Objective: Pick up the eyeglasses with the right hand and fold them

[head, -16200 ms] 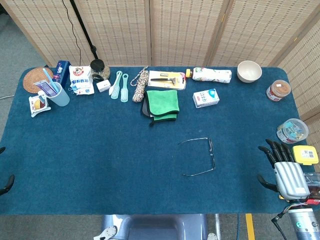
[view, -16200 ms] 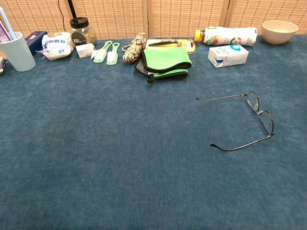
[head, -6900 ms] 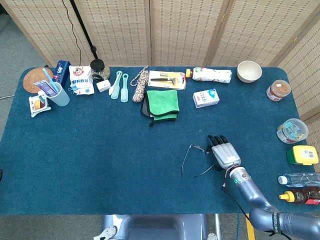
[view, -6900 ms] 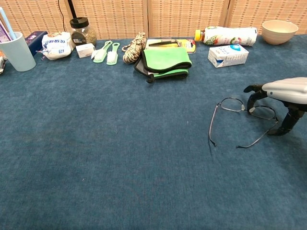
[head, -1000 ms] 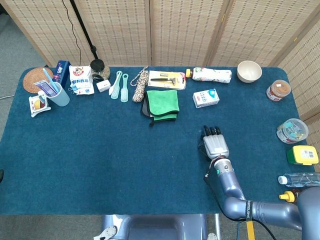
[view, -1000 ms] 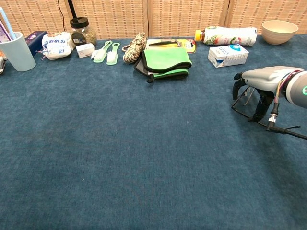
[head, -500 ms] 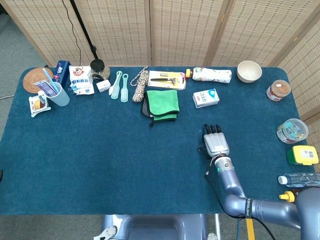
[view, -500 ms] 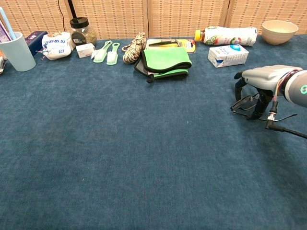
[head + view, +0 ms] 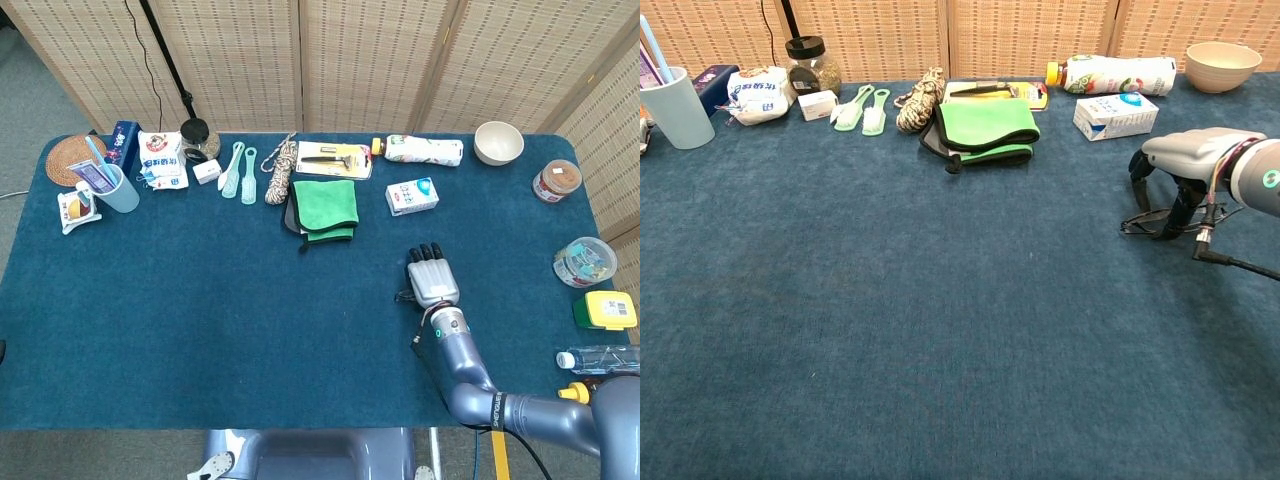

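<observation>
The thin black-framed eyeglasses (image 9: 1143, 226) sit low over the blue carpet at the right of the chest view, looking flat and drawn together. My right hand (image 9: 1188, 158) arches over them, palm down. Its fingers (image 9: 1138, 178) curl down on the far side and the thumb comes down on the near side, pinching the frame. In the head view the right hand (image 9: 432, 281) covers most of the eyeglasses (image 9: 402, 296), and only a sliver of frame shows at its left edge. Only a tip of the left hand shows, at the head view's left edge.
A folded green cloth (image 9: 325, 205) and a small milk carton (image 9: 412, 196) lie beyond the hand. A white bowl (image 9: 498, 142) and a lying bottle (image 9: 424, 150) are at the back. A plastic tub (image 9: 584, 262) and a yellow box (image 9: 611, 309) stand by the table's right edge.
The eyeglasses have gone from lying open on the carpet, clear of the hand, to drawn together under the hand. The hand has shifted left and away from me.
</observation>
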Motion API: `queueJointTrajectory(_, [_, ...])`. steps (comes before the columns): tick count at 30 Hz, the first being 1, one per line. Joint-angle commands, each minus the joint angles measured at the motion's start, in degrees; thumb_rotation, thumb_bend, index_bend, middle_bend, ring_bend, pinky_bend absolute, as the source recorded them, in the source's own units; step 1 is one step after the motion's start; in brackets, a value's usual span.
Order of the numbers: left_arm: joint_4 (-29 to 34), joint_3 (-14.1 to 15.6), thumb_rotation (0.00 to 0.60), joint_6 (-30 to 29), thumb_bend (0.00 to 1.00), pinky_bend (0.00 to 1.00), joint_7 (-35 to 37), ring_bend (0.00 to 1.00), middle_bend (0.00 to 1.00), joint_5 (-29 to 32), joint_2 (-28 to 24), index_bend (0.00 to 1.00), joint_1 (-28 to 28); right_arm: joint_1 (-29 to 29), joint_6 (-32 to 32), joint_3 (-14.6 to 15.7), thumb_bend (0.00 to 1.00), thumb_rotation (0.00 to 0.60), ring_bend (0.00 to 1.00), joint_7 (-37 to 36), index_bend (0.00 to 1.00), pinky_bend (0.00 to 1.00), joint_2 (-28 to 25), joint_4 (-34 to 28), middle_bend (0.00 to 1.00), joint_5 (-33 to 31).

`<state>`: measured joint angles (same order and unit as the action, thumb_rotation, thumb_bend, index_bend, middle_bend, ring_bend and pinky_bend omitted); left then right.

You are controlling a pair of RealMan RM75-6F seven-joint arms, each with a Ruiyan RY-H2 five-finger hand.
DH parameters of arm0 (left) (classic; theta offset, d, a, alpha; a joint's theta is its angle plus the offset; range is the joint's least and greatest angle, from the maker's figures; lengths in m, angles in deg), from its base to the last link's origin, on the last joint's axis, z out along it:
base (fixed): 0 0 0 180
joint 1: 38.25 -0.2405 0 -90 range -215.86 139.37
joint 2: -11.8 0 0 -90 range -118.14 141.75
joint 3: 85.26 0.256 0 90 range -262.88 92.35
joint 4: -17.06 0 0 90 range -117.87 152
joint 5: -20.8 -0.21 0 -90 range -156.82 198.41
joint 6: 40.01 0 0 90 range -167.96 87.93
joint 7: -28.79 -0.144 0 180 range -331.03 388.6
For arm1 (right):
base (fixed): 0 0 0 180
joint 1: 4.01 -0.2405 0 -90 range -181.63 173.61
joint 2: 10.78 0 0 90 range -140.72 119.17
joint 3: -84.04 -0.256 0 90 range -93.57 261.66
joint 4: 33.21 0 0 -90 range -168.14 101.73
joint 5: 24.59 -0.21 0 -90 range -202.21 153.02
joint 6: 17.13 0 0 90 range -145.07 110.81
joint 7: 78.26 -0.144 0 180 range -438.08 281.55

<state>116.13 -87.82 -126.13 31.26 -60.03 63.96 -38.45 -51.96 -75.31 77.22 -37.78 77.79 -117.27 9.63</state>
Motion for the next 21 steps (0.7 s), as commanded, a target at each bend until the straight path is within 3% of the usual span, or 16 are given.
queueJointTrajectory(1, [0.1,0.0,0.495,0.0,0.38,0.00,-0.1,0.09,0.02,0.0,0.0,0.16,0.0,0.1,0.2,-0.1,0.25,0.600,0.00,-0.3,0.56,0.00,0.1,0.4,0.16,0.4])
queueJointTrajectory(14, [0.5,0.0,0.494,0.3,0.38,0.00,-0.6,0.09,0.02,0.0,-0.1,0.16,0.3,1.0,0.8,-0.4,0.25,0.600,0.03,-2.2,0.61,0.00,0.6,3.0,0.20,2.7])
queueJointTrajectory(21, [0.8,0.0,0.496,0.2,0.38,0.00,-0.6,0.09,0.02,-0.5,-0.1,0.16,0.4,2.3,-0.1,0.3,0.25,0.600,0.02,-2.2,0.53,0.00,-1.3,0.3,0.17,3.3])
